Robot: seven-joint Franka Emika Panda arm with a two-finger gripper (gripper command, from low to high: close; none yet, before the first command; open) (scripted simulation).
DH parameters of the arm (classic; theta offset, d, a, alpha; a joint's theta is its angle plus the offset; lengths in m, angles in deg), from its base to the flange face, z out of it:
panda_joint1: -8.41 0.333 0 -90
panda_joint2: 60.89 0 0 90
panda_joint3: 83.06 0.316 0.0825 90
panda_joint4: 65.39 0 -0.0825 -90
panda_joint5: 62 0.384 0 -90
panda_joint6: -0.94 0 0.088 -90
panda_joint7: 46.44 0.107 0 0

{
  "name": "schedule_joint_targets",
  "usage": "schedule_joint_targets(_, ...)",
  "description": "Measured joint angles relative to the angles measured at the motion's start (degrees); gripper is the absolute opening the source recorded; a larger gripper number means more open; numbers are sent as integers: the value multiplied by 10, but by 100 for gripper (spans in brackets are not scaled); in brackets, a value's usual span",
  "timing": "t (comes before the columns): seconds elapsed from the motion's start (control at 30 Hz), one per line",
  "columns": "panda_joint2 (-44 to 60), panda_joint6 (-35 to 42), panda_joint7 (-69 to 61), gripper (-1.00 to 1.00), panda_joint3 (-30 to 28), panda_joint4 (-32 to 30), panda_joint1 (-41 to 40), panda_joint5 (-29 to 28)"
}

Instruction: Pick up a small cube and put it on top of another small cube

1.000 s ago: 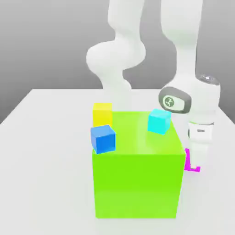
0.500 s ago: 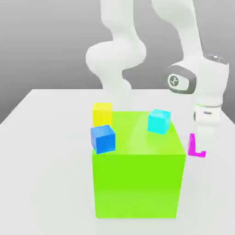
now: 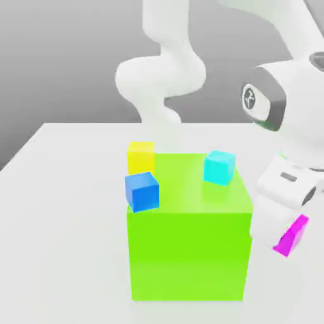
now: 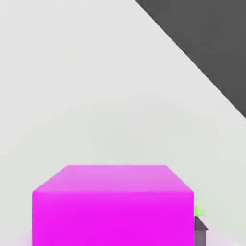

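Three cubes (image 3: 142, 191) sit on the block (image 3: 187, 253).

This is a bare simulated test scene, not a lived-in room. A plain white tabletop (image 3: 63, 209) stands against a flat grey backdrop with no walls, furniture or clutter. The surfaces are smooth and textureless, as in a render. On the tabletop sits a large lime-green block (image 3: 188, 250) with plain blue (image 3: 142, 191), cyan (image 3: 219, 167) and yellow (image 3: 141, 156) cubes, all uniform toy-like colours. A glossy white robot arm (image 3: 161, 69) rises behind, as in a robotics lab setup.
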Motion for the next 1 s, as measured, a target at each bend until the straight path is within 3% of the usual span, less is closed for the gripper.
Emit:
schedule_joint_targets(0.1, -10, 61, 16, -100, -23, 44, -38, 16)
schedule_joint_targets(0.17, -32, 76, 32, -100, -32, 40, -53, 20)
schedule_joint_targets(0.4, -138, 98, 111, -100, -49, -13, -100, 4)
schedule_joint_targets(0.7, -285, 117, 254, -100, -48, -91, -171, -69)
schedule_joint_targets(0.83, -284, 48, 276, -100, -44, -150, -184, -85)
schedule_joint_targets(0.87, -276, 25, 277, 100, -45, -165, -185, -85)
schedule_joint_targets(1.0, -276, 25, 277, 100, -45, -165, -185, -85)
